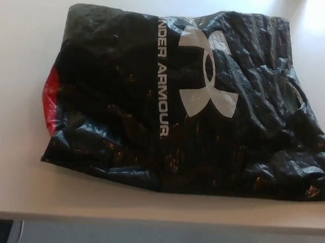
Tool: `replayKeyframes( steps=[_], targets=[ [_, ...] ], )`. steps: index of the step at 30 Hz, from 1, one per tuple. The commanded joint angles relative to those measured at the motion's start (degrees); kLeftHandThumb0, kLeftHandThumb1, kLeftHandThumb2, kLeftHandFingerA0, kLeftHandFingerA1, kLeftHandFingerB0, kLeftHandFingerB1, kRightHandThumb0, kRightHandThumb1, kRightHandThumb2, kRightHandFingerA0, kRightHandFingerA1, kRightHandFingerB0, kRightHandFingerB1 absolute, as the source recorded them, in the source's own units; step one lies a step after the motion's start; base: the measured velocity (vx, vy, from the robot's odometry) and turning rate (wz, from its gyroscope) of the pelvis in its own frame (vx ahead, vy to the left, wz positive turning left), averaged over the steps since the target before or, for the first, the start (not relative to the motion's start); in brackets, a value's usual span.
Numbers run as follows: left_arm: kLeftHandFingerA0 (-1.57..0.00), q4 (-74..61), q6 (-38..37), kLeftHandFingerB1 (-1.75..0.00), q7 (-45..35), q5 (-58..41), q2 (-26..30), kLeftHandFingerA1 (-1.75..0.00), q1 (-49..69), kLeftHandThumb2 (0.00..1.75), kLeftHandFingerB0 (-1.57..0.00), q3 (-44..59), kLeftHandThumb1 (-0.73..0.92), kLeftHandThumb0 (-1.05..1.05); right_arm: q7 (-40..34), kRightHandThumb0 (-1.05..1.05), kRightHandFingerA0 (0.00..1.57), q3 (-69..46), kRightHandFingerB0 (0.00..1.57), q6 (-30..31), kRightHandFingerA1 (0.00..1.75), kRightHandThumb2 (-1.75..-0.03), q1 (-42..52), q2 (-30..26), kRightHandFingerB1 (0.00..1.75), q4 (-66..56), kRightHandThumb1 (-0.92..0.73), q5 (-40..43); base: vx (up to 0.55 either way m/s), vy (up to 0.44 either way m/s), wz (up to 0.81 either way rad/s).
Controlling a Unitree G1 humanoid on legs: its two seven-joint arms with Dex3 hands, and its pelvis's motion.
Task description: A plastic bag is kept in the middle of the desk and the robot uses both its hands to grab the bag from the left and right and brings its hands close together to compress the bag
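Bag (pixel 192 107): black, crinkled, lying flat and spread wide mid-tabletop (pixel 11 188), red showing at its left edge.
Hands: neither shows, so their state cannot be told.
Progress: nothing done yet; grabbing both sides and squeezing remain.

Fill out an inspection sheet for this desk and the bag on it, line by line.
Surface: pale desk, front edge visible along the bottom of the head view.
Job's things: black plastic bag, crinkled and lying spread out, not compressed; white logo and lettering reading "NDER ARMOUR" on top; a red part shows at its left edge; the right end reaches the picture's edge.
Clutter: nothing seen.
Hands: neither the left nor the right hand is in view.
Cables: nothing seen.
Surroundings: a strip of grey below the desk edge, too unclear to identify.
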Motion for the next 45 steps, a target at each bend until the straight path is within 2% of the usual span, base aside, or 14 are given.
replayKeyframes(
  steps=[1,4,12,13,14,18,27,28,32,37,38,39,44,45],
  targets=[
    [-0.2,-16.41,-42.31,-0.29,0.55,-9.57,-2.34,-0.36,9.54,0.72,-0.15,6.49,0.92,-0.71,-3.53,-0.73,0.0,-5.06,0.01,-36.24,0.24,-1.05,7.93,-1.07,0.24,-17.12,-0.69,1.16,0.0,0.0,0.0],
    [-0.21,-16.68,-42.36,-0.28,0.14,-10.34,-2.74,-0.35,9.47,0.71,-0.16,6.49,0.92,-0.72,-2.94,-0.63,0.0,-5.06,0.0,-35.9,0.18,-0.7,8.08,-0.83,0.2,-17.69,-0.87,1.92,0.0,0.0,0.0],
    [-0.01,-18.33,-42.37,-0.48,-0.79,-11.69,-3.11,-0.49,10.52,1.14,0.0,6.27,0.56,-0.34,-2.46,-0.72,0.0,-5.29,0.0,-37.59,0.21,-0.94,7.75,-0.72,0.2,-17.39,-0.68,2.24,0.0,0.0,0.0],
    [-0.2,-18.44,-43.03,-0.28,-0.49,-11.29,-3.24,-0.36,10.46,0.72,-0.14,6.52,0.92,-0.75,-2.24,-0.65,0.0,-5.26,0.0,-37.87,0.18,-0.69,7.91,-0.72,0.19,-17.59,-0.87,2.52,0.0,0.0,0.0],
    [-0.01,-18.41,-44.2,-0.48,-0.26,-10.94,-3.11,-0.49,10.21,1.14,0.0,6.85,0.57,-0.34,-1.91,-0.64,0.0,-5.0,0.0,-38.11,0.16,-0.72,8.2,-0.51,0.19,-18.2,-0.84,3.13,0.0,0.0,0.0],
    [-0.01,-19.38,-50.38,-0.47,0.59,-8.34,-2.98,-0.49,9.24,1.2,0.0,8.61,0.66,-0.3,-2.38,-0.81,0.0,-5.15,0.0,-39.33,0.15,-1.04,8.56,0.37,0.16,-21.27,-0.69,3.44,0.0,0.0,0.0],
    [-0.22,-41.52,-41.19,-0.26,2.59,-13.28,-2.78,-0.37,7.25,0.69,-0.16,9.84,0.92,-0.75,-5.34,-0.78,0.0,-7.99,0.0,-37.91,0.2,-1.03,4.04,3.08,0.18,-30.59,-0.63,2.53,0.0,0.0,0.0],
    [-0.02,-48.2,-37.54,-0.49,3.61,-13.78,-1.81,-0.51,5.1,1.13,0.0,11.95,0.54,-0.35,-7.79,-0.82,0.0,-11.53,0.0,-38.59,0.22,-1.01,-0.07,2.97,0.15,-32.22,-0.65,-1.43,0.0,0.0,0.0],
    [-0.08,-52.81,-34.55,-0.23,4.48,-13.57,1.61,-0.41,-2.22,0.73,-0.12,17.79,0.92,-0.75,-10.27,-0.87,0.0,-15.43,0.0,-32.95,0.19,-1.02,-6.12,2.43,0.14,-37.43,-0.65,-5.34,0.0,0.0,0.0],
    [-0.01,-55.47,-22.67,-0.5,10.78,-6.77,6.82,-0.51,-20.76,1.13,0.0,28.85,0.53,-0.36,-8.99,-1.05,0.0,-16.91,0.0,-16.85,0.06,-1.0,-15.73,-0.01,0.0,-44.82,-0.69,-7.34,0.0,0.0,0.0],
    [-0.11,-55.19,-20.92,-0.27,10.9,-5.98,7.91,-0.44,-22.68,0.75,-0.1,29.57,0.92,-0.82,-8.79,-1.03,0.0,-17.11,0.0,-15.35,0.07,-1.0,-17.12,-0.3,0.01,-45.26,-0.68,-7.78,0.0,0.0,0.0],
    [-0.06,-54.1,-17.97,-0.3,11.43,-4.95,9.63,-0.51,-26.59,1.16,-0.03,30.23,0.79,-0.83,-8.49,-0.84,0.0,-17.32,0.0,-11.97,0.0,-0.72,-19.78,-0.73,0.0,-46.16,-0.73,-8.77,0.0,0.0,0.0],
    [-0.08,-44.88,-11.69,-0.39,12.92,1.42,14.16,-0.51,-37.61,1.17,-0.04,31.68,0.8,-0.92,-7.52,-0.92,0.0,-17.4,0.0,-5.56,0.0,-0.63,-30.21,-3.48,0.0,-44.0,-0.77,-10.93,0.0,0.0,0.0],
    [-0.13,-43.0,-12.06,-0.28,12.87,1.93,14.61,-0.43,-38.78,0.73,-0.15,31.73,0.92,-0.87,-7.33,-0.93,0.0,-17.32,0.0,-4.84,0.0,-0.63,-31.3,-3.73,0.0,-43.58,-0.77,-11.08,0.0,0.0,0.0]
  ],
)
